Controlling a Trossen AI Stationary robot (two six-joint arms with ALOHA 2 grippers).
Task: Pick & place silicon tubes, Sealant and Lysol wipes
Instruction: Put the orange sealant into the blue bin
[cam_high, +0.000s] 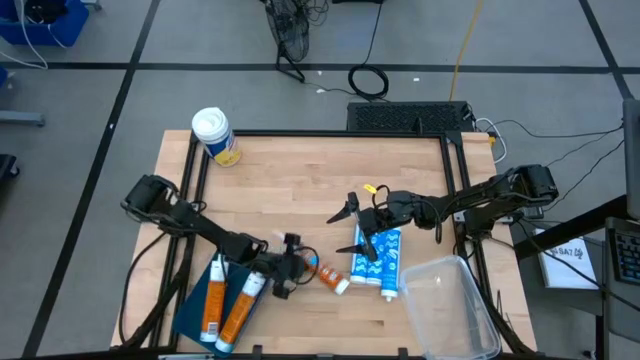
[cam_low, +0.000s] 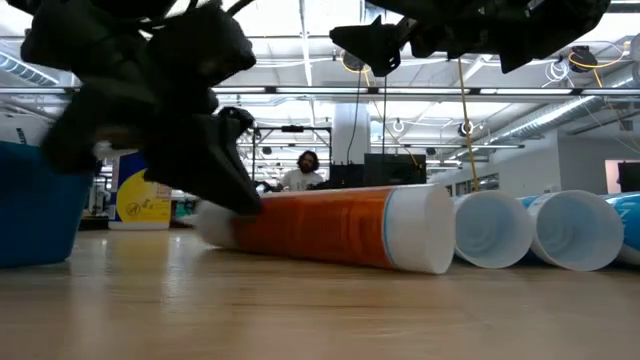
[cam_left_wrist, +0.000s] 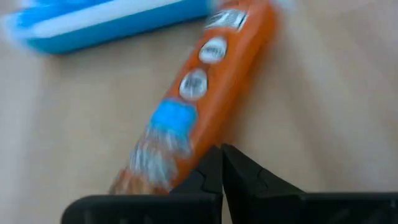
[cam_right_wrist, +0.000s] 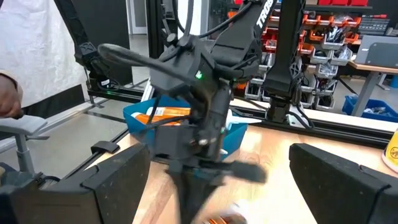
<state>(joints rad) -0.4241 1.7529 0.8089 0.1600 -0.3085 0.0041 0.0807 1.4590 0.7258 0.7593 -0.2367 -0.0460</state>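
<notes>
Wooden table (cam_high: 300, 170), pale planks, framed by dark rails.

Lysol wipes (cam_high: 216, 135): white-lidded canister with yellow label, upright at the far left corner of the table, well apart from both arms.

Orange tube (cam_high: 328, 276): lying on its side near the front edge, white cap toward the right. Left gripper (cam_high: 293, 268) sits low at its tail end, fingers (cam_left_wrist: 214, 174) pressed together and empty, tips just beside the tube.

Blue tubes (cam_high: 380, 260): lying side by side, just right of the orange tube.

Right gripper (cam_high: 355, 228): raised above the blue tubes, fingers (cam_right_wrist: 118, 180) spread wide, holding nothing.

Clear plastic bin (cam_high: 450, 305): front right corner.

Blue tray (cam_high: 205, 305): front left, holding two orange-and-white tubes (cam_high: 228, 308).
</notes>
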